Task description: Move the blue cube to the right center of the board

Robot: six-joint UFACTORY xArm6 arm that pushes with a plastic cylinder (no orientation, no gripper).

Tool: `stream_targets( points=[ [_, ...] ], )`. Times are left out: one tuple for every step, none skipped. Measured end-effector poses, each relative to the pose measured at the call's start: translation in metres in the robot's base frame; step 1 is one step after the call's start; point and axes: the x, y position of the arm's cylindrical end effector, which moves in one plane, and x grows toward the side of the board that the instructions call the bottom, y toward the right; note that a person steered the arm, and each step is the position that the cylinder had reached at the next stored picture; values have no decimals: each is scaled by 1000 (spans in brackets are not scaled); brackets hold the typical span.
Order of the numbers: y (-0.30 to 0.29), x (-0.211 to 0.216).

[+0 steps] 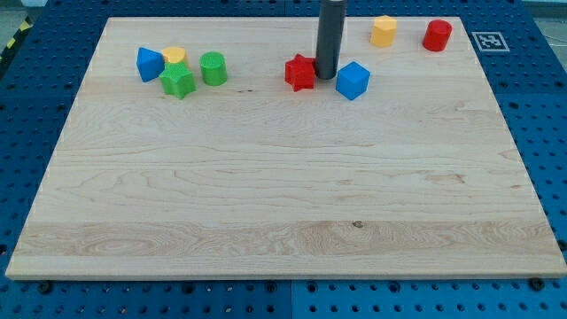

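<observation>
- Standing near the board's [266,204] top edge, our tip [326,76] sits between the red star [300,73] and the blue cube [353,81], just beside both.
- We carry no jaws, only the rod.
- Toward the top right corner sit a yellow block [384,31] and a red cylinder [437,35].
- Toward the top left corner cluster a blue triangular block [149,64], a yellow block [174,57], a green star [177,82] and a green cylinder [213,68].
</observation>
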Motion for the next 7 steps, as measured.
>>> stream_targets(
  points=[
    [8, 23],
    [57, 49],
    [98, 56],
    [74, 55],
    [50, 33],
    [50, 2],
    [89, 0]
  ],
)
